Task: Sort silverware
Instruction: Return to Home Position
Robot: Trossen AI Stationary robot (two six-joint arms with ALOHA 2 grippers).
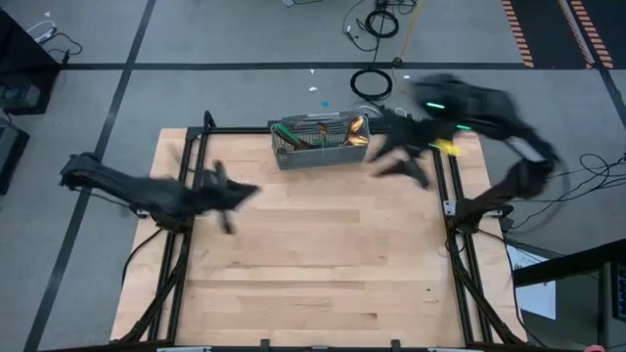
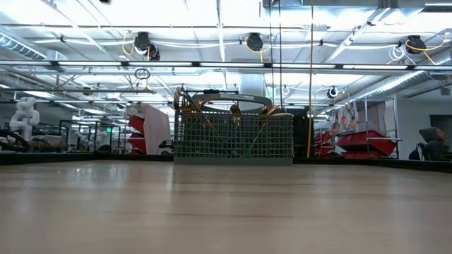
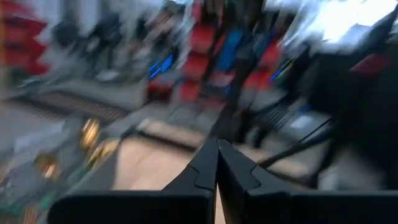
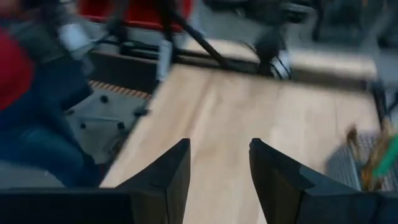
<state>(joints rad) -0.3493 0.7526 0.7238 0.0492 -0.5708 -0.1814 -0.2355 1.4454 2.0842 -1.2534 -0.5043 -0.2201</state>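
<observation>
The grey wire-mesh caddy (image 1: 321,143) stands at the table's far edge, near the middle; it also shows in the low view (image 2: 233,137). Gold silverware with teal-green handles (image 1: 333,133) stands upright inside it, its ends sticking above the rim (image 2: 187,101). My left gripper (image 1: 245,193) is shut and empty above the table's left part, left of the caddy. In its wrist view (image 3: 217,163) the two fingers touch. My right gripper (image 1: 391,158) is open and empty just right of the caddy. In its wrist view (image 4: 219,163) a wide gap shows between the fingers.
The bare wooden tabletop (image 1: 313,254) spreads out in front of the caddy. Black frame rails (image 1: 186,166) run along the table's left and right sides (image 1: 452,186). Cables (image 1: 372,83) lie on the floor beyond the far edge.
</observation>
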